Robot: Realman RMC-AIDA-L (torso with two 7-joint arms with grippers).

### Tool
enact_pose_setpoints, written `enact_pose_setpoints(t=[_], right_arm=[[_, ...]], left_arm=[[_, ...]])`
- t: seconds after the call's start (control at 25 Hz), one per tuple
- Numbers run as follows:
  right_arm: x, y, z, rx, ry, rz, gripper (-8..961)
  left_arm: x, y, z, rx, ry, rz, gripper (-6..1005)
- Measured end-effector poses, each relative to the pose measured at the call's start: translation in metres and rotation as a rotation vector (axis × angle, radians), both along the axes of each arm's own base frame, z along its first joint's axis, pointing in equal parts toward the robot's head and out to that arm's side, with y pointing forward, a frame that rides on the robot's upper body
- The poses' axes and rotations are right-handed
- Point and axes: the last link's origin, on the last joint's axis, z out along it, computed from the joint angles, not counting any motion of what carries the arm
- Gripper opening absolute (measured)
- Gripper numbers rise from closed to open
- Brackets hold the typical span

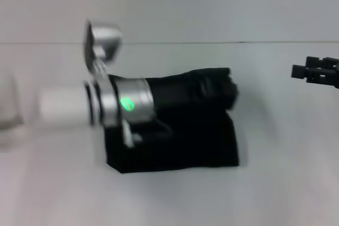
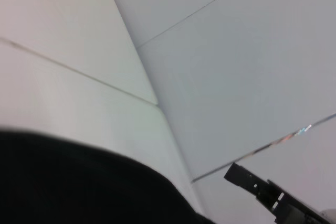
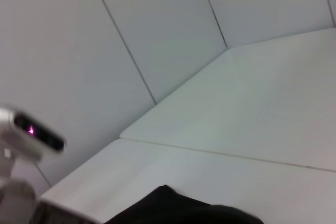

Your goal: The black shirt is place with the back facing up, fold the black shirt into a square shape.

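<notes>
Your black shirt (image 1: 180, 141) lies near the middle of the white table (image 1: 275, 183), already reduced to a compact, roughly rectangular bundle, with a thicker rolled or doubled band along its far edge and a flatter panel toward the near edge. No lettering shows, which fits the printed side being tucked inside the folds. Your left arm reaches in from the table's left edge, and its silver wrist, with a green light glowing on it, hangs directly over the bundle's left part. The left gripper (image 1: 212, 92) looks black against the black cloth, so where the fingers end and the fabric begins cannot be told, but the pincer is narrow and opening. Its position over the far band suggests it is either laying down or pressing the last fold. From the left wrist camera, shirt (image 2: 79, 182) fills the lower part of the view, so that hand is very close to the cloth. Your right gripper (image 1: 318, 71) hovers well apart from the bundle, near the table's right edge, apparently keeping out of the way; its finger state cannot be judged. The right wrist camera catches only a corner of the shirt (image 3: 173, 208) on the table.
</notes>
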Motion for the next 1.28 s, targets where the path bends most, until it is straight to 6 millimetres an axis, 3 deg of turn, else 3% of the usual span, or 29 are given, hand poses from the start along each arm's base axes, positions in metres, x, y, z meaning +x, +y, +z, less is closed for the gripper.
enact_pose_setpoints(t=[0.04, 0.16, 0.4, 0.52, 0.64, 0.76, 0.88, 1.08, 1.28], right_arm=[[0.002, 0.0, 0.002, 0.003, -0.007, -0.001, 915], [0.002, 0.002, 0.005, 0.004, -0.019, -0.006, 915], [0.005, 0.01, 0.004, -0.003, -0.03, -0.081, 915], [0.005, 0.016, 0.001, -0.021, -0.045, -0.127, 915], [0.001, 0.023, -0.002, -0.045, -0.042, -0.176, 915], [-0.006, 0.031, -0.006, -0.074, -0.039, -0.232, 915], [-0.012, 0.04, -0.015, -0.113, -0.047, -0.293, 915], [-0.023, 0.053, -0.04, -0.157, -0.064, -0.365, 915], [-0.031, 0.059, -0.064, -0.156, -0.064, -0.394, 915]], left_arm=[[-0.002, -0.009, -0.015, 0.009, -0.033, 0.015, 179], [-0.001, -0.028, -0.034, 0.078, -0.101, -0.005, 192], [0.008, -0.044, -0.045, 0.129, -0.155, -0.065, 252], [0.015, -0.056, -0.034, 0.155, -0.247, -0.16, 315], [0.007, -0.057, -0.018, 0.204, -0.289, -0.191, 379], [-0.012, -0.051, 0.0, 0.275, -0.274, -0.178, 442], [-0.039, -0.043, 0.021, 0.359, -0.204, -0.149, 651], [-0.071, -0.033, 0.051, 0.448, -0.099, -0.118, 868], [-0.099, -0.015, 0.074, 0.491, 0.023, -0.006, 901]])
